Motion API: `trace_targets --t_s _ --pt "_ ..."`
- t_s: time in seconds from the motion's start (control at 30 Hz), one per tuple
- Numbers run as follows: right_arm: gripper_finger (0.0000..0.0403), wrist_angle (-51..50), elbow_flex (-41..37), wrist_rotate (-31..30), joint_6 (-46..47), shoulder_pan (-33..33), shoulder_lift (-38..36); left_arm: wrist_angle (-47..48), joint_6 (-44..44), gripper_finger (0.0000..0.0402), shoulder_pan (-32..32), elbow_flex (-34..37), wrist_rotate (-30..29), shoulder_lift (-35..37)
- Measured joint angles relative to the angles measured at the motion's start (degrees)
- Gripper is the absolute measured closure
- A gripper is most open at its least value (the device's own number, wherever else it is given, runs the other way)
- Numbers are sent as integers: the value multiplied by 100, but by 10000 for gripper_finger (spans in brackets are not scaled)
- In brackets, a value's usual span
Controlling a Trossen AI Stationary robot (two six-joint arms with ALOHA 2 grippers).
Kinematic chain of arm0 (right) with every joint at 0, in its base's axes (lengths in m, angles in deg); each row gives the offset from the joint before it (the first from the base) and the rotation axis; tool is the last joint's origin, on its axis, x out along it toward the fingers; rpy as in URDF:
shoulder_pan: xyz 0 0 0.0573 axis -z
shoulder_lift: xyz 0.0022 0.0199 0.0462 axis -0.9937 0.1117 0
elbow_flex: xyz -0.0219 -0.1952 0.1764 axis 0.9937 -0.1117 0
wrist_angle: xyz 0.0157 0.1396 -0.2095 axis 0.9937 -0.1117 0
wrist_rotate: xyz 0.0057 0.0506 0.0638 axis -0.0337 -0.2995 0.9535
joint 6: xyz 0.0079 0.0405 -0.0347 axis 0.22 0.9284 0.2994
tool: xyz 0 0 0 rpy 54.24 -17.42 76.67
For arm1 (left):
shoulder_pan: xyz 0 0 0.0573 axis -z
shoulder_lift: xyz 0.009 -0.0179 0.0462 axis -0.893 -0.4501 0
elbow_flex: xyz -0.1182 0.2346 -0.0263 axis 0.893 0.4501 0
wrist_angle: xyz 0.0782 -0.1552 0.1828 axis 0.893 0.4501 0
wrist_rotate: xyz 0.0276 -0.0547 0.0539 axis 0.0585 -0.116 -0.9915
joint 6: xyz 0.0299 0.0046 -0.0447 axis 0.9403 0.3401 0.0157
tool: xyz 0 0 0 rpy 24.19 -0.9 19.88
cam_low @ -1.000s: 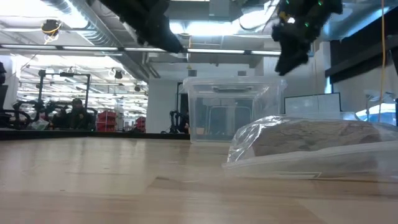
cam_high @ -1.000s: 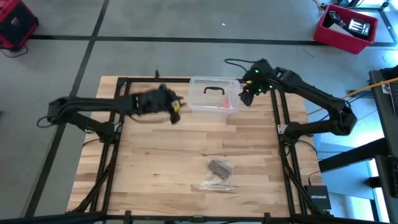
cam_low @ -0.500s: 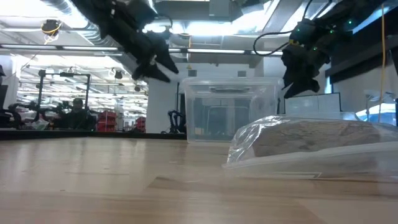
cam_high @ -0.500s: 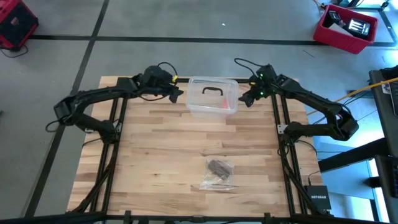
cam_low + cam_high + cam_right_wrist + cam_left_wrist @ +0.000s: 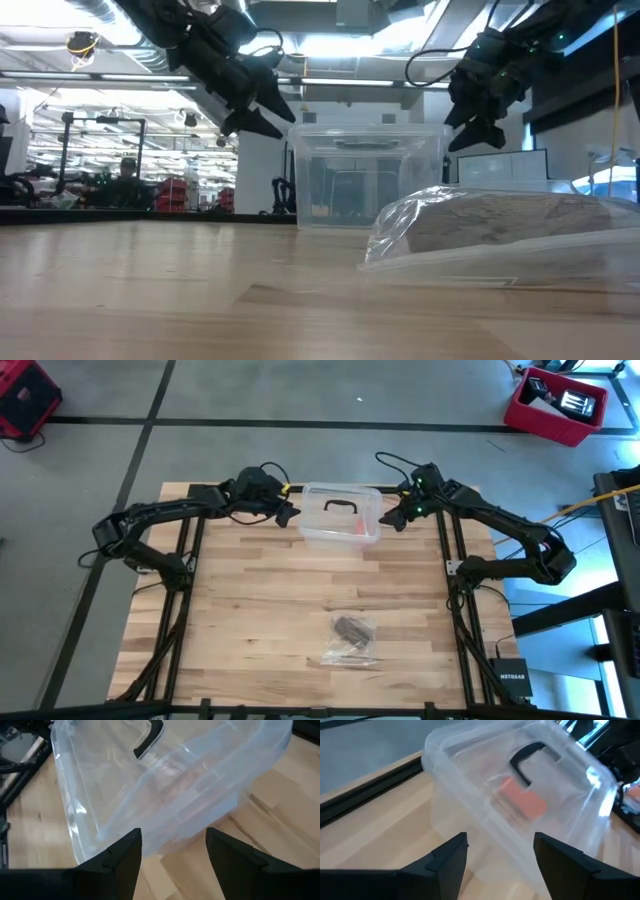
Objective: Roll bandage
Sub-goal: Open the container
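Note:
The bandage (image 5: 352, 628) is a small brown roll inside a clear plastic bag (image 5: 345, 650) lying on the table near the front; it also shows close up in the low view (image 5: 500, 222). My left gripper (image 5: 289, 512) is open, just left of the clear plastic box (image 5: 341, 516) at the table's far side, with its fingers pointing at the box's left wall (image 5: 470, 820). My right gripper (image 5: 392, 518) is open, just right of the box, facing its right wall (image 5: 165, 810). I see no touch between either gripper and the box.
The clear box has a lid with a dark handle (image 5: 343, 505), and something orange-red (image 5: 522, 802) lies inside. The bare wooden table (image 5: 250, 610) stretches between the box and the bag. Black frame rails (image 5: 185, 580) run along both sides of the table.
My left gripper has swung toward the far edge, and has come down beside the box's left end. My right gripper has come down beside the box's right end. The box has shifted slightly left, and the bag has stayed where it was.

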Motion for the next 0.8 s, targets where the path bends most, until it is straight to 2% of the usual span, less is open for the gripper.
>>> trace_targets --t_s 0.27,0.63,0.8 --pt "180 382 -95 -28 427 -74 21 -353 -31 187 158 -2 123 -411" --pt "180 495 -158 58 565 -115 25 -598 -355 188 203 4 439 -399" --pt "180 348 76 96 566 -111 -147 -607 -369 188 228 4 472 -375"
